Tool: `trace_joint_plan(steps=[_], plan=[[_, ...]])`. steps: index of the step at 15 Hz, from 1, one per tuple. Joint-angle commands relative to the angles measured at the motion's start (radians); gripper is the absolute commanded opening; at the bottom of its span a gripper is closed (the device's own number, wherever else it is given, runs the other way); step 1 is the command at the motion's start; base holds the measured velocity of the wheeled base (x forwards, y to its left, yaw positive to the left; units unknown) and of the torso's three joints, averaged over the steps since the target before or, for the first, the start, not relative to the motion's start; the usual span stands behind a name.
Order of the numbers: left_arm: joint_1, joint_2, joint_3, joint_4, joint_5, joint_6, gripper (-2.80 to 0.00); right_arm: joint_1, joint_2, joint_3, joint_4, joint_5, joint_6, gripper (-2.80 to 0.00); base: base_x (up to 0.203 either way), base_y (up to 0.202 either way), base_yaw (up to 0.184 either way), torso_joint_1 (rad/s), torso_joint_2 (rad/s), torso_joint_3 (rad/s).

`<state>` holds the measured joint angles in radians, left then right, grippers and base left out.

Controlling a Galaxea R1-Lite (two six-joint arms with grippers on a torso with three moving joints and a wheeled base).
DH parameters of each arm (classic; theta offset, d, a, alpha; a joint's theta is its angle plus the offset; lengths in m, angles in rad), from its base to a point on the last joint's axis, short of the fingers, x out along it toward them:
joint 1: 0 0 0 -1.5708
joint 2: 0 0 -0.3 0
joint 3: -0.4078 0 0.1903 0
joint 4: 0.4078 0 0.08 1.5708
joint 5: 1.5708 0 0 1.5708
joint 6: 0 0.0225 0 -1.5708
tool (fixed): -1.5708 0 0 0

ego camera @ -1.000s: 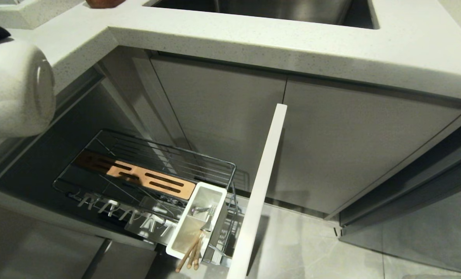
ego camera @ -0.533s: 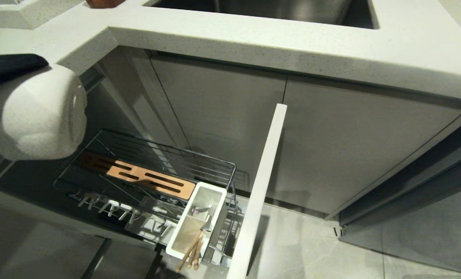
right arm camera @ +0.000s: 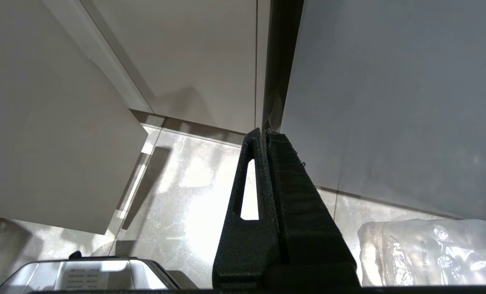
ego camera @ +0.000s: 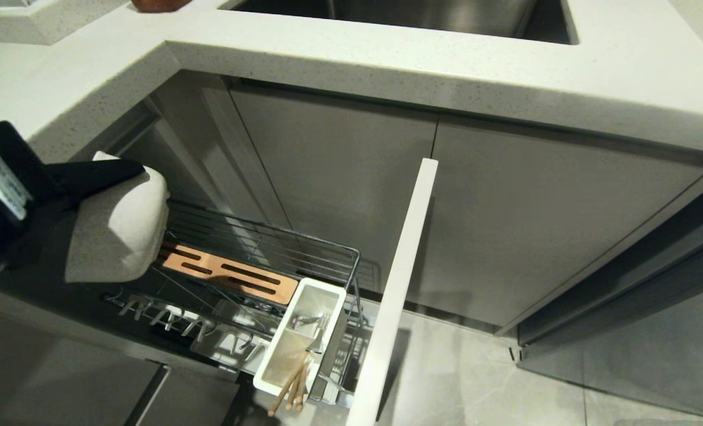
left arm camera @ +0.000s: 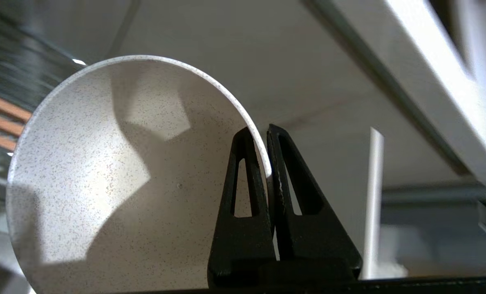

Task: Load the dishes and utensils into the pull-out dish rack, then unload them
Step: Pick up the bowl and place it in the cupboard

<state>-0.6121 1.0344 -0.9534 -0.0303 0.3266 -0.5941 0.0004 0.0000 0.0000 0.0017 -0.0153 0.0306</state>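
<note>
One bowl [left arm camera: 116,171] — rim clamped in left pincer [left arm camera: 267,134] — above rack [ego camera: 256,248].

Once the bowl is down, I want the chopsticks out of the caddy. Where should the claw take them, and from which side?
Take the chopsticks by their free ends, which lean out over the near end of the white caddy. Come from above on that near side: the cabinet front blocks the right, and the spoon fills the far compartment. The left claw is busy, clamped on the bowl rim.
</note>
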Motion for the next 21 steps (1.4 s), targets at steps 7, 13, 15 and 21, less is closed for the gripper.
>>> trace_joint_plan(steps=[7, 13, 15, 21], plan=[[-0.126, 0.224, 0.005, -0.104, 0.329, -0.076, -2.80, 0.000, 0.000, 0.003, 0.000, 0.000, 0.000, -2.80, 0.000, 0.000, 0.000, 0.000, 0.00, 0.000], [-0.179, 0.388, -0.037, -0.155, 0.378, -0.075, -2.80, 0.001, 0.000, 0.002, 0.000, 0.000, 0.000, -2.80, 0.000, 0.000, 0.000, 0.000, 0.00, 0.000], [-0.179, 0.429, -0.071, -0.175, 0.376, -0.088, -2.80, 0.000, 0.000, 0.003, 0.000, 0.000, 0.000, -2.80, 0.000, 0.000, 0.000, 0.000, 0.00, 0.000], [-0.179, 0.506, 0.031, -0.520, 0.420, -0.094, -2.80, 0.000, 0.000, 0.002, 0.000, 0.000, 0.000, -2.80, 0.000, 0.000, 0.000, 0.000, 0.00, 0.000]])
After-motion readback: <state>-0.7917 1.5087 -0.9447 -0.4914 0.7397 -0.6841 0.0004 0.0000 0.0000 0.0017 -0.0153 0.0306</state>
